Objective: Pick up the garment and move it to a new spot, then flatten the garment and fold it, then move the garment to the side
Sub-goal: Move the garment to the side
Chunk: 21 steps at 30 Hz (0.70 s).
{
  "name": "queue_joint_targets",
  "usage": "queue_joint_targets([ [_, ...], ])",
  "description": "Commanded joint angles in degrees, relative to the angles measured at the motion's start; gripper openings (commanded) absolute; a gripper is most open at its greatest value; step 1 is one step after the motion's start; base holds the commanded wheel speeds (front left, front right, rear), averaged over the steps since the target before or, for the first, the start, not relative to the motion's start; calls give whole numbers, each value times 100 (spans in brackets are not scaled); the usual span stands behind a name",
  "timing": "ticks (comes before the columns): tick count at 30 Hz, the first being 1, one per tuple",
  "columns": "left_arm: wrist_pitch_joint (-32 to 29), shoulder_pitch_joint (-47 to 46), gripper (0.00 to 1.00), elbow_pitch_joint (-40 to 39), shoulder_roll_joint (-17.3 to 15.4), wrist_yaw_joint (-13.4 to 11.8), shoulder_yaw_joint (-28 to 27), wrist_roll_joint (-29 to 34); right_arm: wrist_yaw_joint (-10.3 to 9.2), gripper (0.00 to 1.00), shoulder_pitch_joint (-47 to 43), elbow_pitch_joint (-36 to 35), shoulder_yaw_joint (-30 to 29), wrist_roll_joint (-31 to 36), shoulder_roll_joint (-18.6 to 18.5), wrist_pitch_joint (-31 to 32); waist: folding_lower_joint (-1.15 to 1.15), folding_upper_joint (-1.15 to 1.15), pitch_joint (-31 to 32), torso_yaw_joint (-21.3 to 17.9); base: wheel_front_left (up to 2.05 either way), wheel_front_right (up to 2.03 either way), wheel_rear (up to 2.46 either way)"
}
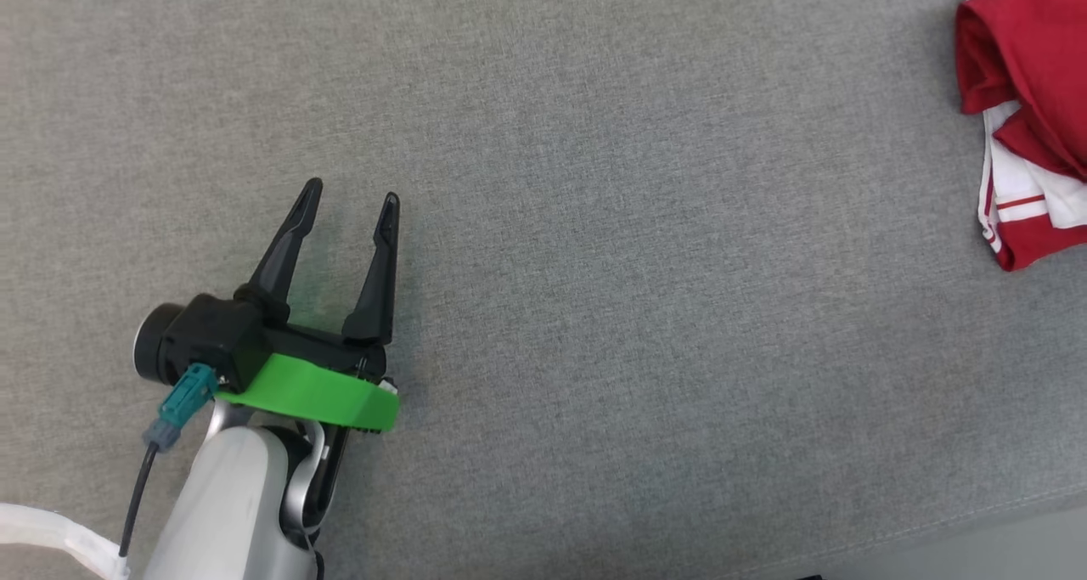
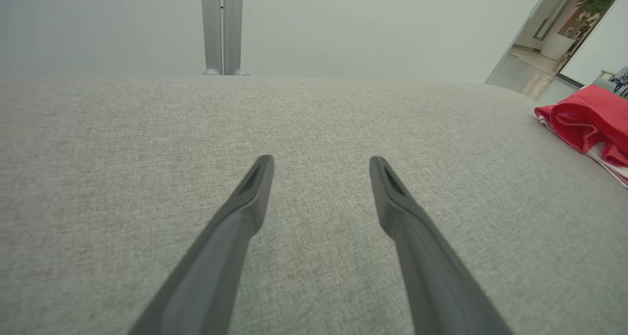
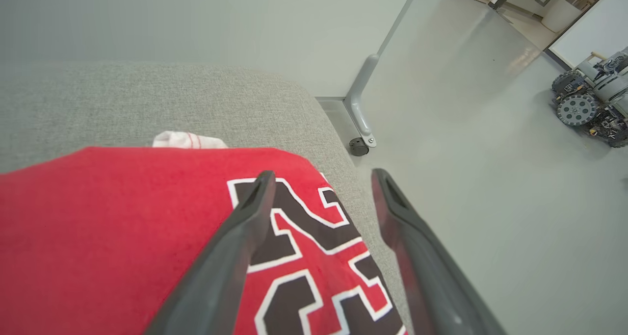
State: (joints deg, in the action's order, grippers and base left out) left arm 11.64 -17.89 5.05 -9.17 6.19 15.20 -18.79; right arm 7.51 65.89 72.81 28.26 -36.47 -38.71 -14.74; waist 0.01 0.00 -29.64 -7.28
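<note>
Garment (image 1: pixel 1032 62) at the padded surface's (image 1: pixel 594 223) right edge

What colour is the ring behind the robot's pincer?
The plastic ring on the left wrist is bright green, best in the head view.

A castored leg (image 3: pixel 362 104) and wheeled machine (image 3: pixel 588 99) stand beyond the grey fabric surface (image 1: pixel 594 223).

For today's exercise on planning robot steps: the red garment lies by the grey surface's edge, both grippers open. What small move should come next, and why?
Probably lift the right gripper up and away from the red garment. It hangs open over the cloth, gripping nothing, and the garment lies folded at the right edge of the grey surface, so setting it aside looks done.
</note>
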Motion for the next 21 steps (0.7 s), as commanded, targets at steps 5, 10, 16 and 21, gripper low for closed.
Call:
queue_joint_targets([
  [5,178,228,100,197,63,-46,-95,-145,-4,100,-57,-650,-314,310,158,-45,-1,0,845,6,0,0,0],
  [10,274,527,100,261,70,-170,-350,-294,-4,100,-747,-1939,-729,489,402,-47,-1,0,1570,41,0,0,0],
  [16,312,945,100,166,-25,-338,-638,-393,-4,100,-1806,-3281,-1035,677,700,-47,-1,0,2279,102,0,0,0],
  [21,328,1301,100,108,28,-408,-774,-526,-4,100,-2843,-4141,-1260,749,962,-44,-1,0,2690,169,0,0,0],
])
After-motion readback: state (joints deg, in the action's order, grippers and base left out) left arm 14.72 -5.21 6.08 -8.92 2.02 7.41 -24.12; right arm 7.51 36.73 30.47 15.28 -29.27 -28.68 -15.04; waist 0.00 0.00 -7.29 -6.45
